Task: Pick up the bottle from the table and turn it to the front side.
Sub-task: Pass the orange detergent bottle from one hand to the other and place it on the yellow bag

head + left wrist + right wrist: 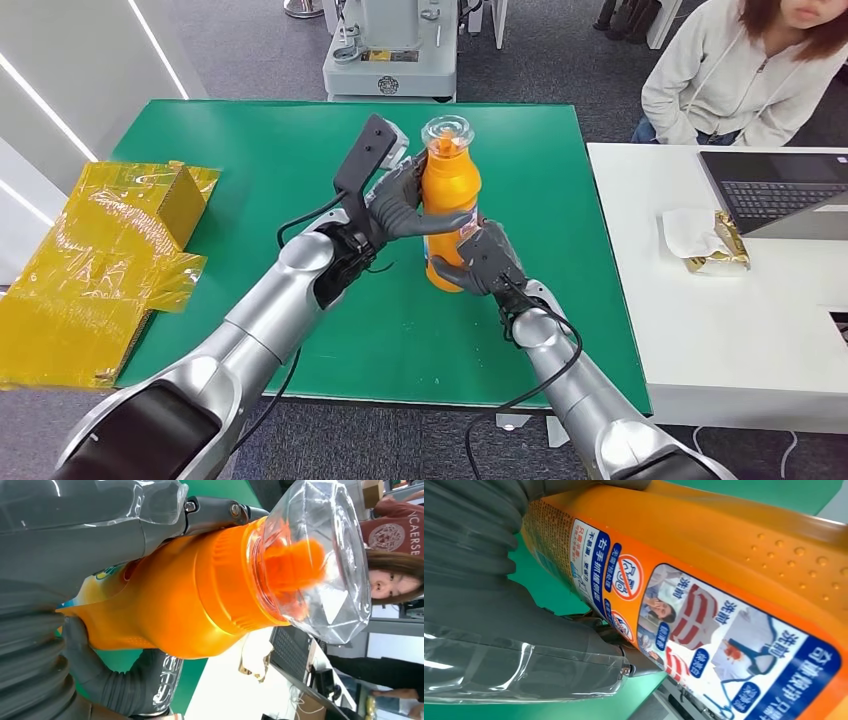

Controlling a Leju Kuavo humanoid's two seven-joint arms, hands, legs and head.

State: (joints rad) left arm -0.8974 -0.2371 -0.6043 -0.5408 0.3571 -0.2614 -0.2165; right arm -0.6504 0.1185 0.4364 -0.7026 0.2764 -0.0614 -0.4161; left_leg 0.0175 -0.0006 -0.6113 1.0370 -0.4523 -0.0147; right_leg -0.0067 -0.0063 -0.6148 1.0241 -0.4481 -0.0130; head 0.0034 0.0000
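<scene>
An orange bottle (449, 190) with a clear faceted cap (446, 131) stands upright over the middle of the green table (250, 150). My left hand (398, 205) grips its upper body from the left, fingers wrapped across the front. My right hand (484, 258) holds its lower part from the right. Up close, the left wrist view has the orange bottle (185, 595) and its clear cap (320, 555) beside my left hand (75, 540). In the right wrist view, the bottle's printed label (704, 630) with pictures and warning signs lies against my right hand (489, 630).
Crumpled yellow wrapping (110, 260) lies at the table's left edge. A white desk (730, 330) to the right carries a laptop (780, 195) and a cloth with a gold packet (705, 240). A person (750, 70) sits behind that desk. A grey machine base (390, 60) stands beyond the table.
</scene>
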